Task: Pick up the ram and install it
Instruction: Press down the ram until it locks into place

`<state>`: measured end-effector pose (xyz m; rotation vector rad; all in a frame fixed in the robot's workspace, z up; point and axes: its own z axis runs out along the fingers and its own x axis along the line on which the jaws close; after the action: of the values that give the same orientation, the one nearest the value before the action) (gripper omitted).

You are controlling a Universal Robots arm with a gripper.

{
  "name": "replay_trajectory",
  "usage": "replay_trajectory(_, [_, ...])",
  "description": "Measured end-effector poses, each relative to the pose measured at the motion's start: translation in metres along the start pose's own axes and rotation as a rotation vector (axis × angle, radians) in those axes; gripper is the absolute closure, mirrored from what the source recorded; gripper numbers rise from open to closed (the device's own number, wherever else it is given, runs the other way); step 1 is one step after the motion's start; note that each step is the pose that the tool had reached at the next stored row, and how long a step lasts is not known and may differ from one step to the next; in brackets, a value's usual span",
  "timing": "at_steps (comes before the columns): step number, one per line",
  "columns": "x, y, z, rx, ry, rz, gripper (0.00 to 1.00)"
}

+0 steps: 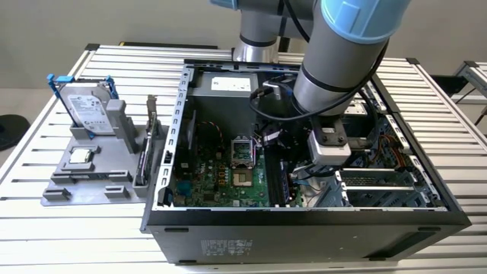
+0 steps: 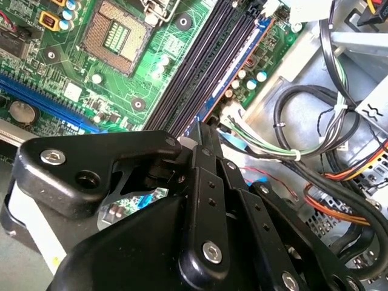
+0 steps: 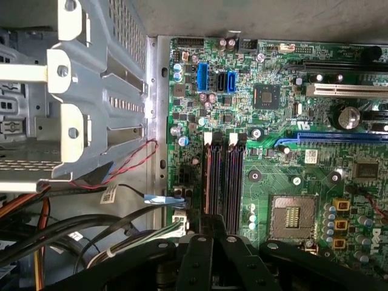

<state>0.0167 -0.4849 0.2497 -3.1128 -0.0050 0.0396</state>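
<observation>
Gripper (image 2: 203,130) is inside the open computer case (image 1: 304,220), fingers closed on the ram (image 2: 199,128), held edge-down directly above the black memory slots (image 3: 224,176) on the motherboard (image 3: 285,121).

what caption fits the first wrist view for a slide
Wrist camera looking down on the motherboard, with the gripper poised at the end of the black memory slots beside the empty CPU socket.

We see the grey and light-blue robot arm (image 1: 339,63) reach steeply down, its pale grey wrist block (image 1: 329,146) pointing downward. In both wrist views the black metal gripper (image 2: 203,136) has its linkage bars drawn together, the fingers (image 3: 213,225) closed to a narrow tip.
</observation>
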Motion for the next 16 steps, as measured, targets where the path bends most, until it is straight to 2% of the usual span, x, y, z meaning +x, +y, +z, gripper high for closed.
replay_trajectory(8, [-0.0001,0.0008,0.0000,0.0040,-0.0004,-0.015,1.00])
replay_trajectory(11, [-0.0001,0.0005,0.0001,0.0044,-0.0015,-0.051,1.00])
replay_trajectory(16, [-0.0001,0.0002,0.0000,0.0021,-0.0044,-0.139,1.00])
